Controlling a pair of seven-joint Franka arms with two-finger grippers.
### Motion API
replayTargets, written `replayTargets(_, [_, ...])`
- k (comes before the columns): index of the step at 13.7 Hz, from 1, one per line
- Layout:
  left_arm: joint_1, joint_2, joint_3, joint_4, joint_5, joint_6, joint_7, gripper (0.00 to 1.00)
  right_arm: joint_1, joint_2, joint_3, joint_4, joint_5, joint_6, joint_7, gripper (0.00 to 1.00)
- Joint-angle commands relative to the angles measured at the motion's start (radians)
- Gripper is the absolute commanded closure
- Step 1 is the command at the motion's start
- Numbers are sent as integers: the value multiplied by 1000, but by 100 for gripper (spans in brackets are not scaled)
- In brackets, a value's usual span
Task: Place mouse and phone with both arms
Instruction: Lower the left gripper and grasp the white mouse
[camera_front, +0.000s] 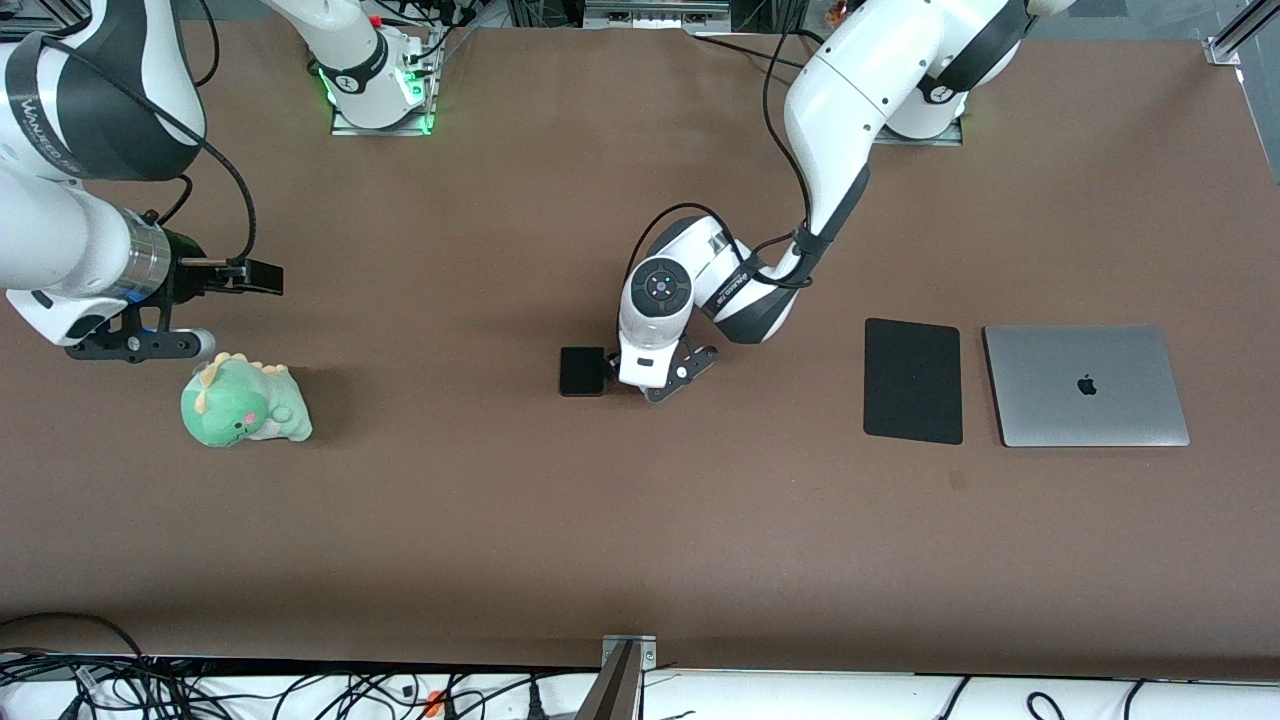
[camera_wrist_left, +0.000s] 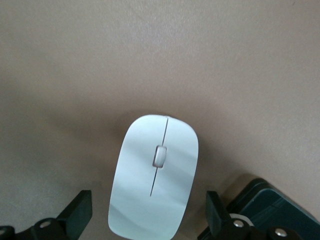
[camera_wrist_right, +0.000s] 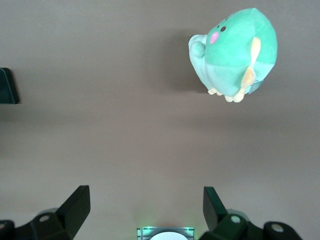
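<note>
Mid-counter, left tool (camera_wrist_left: 147, 212) is released, fingers straddling the mouse (camera_wrist_left: 154, 176), whose long axis runs along the gap. Phone (camera_front: 582, 371) lies just beside it. Right tool (camera_wrist_right: 145, 210), released, waits near the plush (camera_front: 243, 402).

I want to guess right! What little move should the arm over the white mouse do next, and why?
Probably lower and close. The left gripper is open, a finger on each side of the mouse, which lies on the table beside the phone, not yet gripped. The right gripper waits open near the plush dinosaur.
</note>
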Motion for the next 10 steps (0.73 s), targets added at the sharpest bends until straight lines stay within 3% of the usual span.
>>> replayTargets(1, [-10, 22, 7, 35, 30, -15, -11, 0, -3, 1, 0, -9, 30, 8, 16, 0])
replayTargets(3, [-10, 24, 7, 30, 44, -2, 2, 25, 0, 1, 0, -11, 34, 9, 16, 0])
replayTargets(5, [-9, 26, 7, 24, 55, -3, 50, 42, 0, 9, 0, -11, 37, 11, 16, 0])
replayTargets(8, [13, 3, 8, 30, 58, -18, 145, 63, 0, 9, 0, -11, 38, 11, 15, 0])
replayTargets(10, [132, -33, -12, 30, 49, -119, 311, 66, 8, 10, 1, -9, 47, 12, 15, 0])
